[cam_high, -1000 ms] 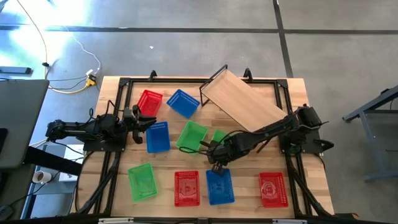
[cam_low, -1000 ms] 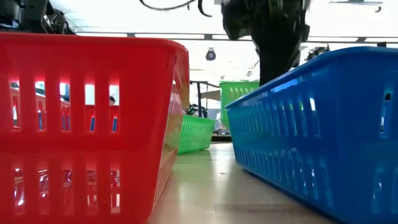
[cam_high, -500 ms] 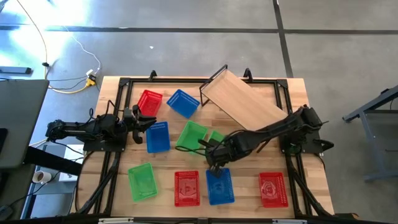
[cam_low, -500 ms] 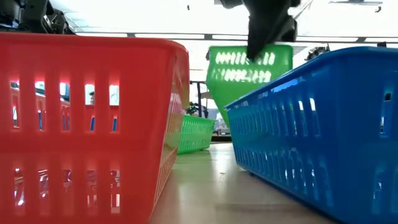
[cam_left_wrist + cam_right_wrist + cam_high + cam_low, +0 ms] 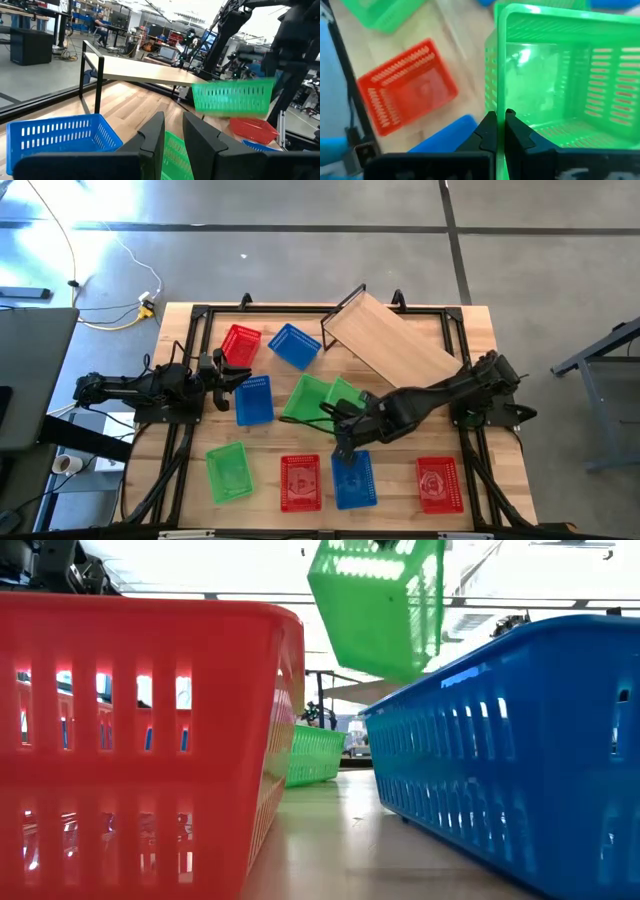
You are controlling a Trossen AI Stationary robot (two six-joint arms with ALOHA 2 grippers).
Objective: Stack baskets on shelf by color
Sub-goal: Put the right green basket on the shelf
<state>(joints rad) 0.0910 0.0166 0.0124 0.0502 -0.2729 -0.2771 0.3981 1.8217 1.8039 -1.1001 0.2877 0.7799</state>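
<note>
Right now my right claw (image 5: 498, 125) is pinched together on the rim of 1 green basket (image 5: 345, 396), and that basket hangs tilted in the air above the middle of the counter (image 5: 478, 320). From the low view the lifted green basket (image 5: 380, 605) floats high, above the near red basket (image 5: 140, 740) and the near blue basket (image 5: 520, 750). Just beside the lifted one, a 2nd green basket (image 5: 306, 399) sits on the counter, and a 3rd green basket (image 5: 229, 471) lies in the front row on the left.

Along that front row I also see a red basket (image 5: 301, 482), a blue basket (image 5: 354, 480) just below my right claw, and another red basket (image 5: 438, 484) on the right. Farther back, a red basket (image 5: 240, 344) and a blue basket (image 5: 294, 346) sit close together, both at an angle.

My left claw (image 5: 232, 378) waits at the left side of the counter with its fingers (image 5: 152, 137) a little apart and holding nothing; a blue basket (image 5: 254, 400) sits just in front of it.

The shelf (image 5: 402, 352) stands slantwise across the back right of the counter, its plank bare.
</note>
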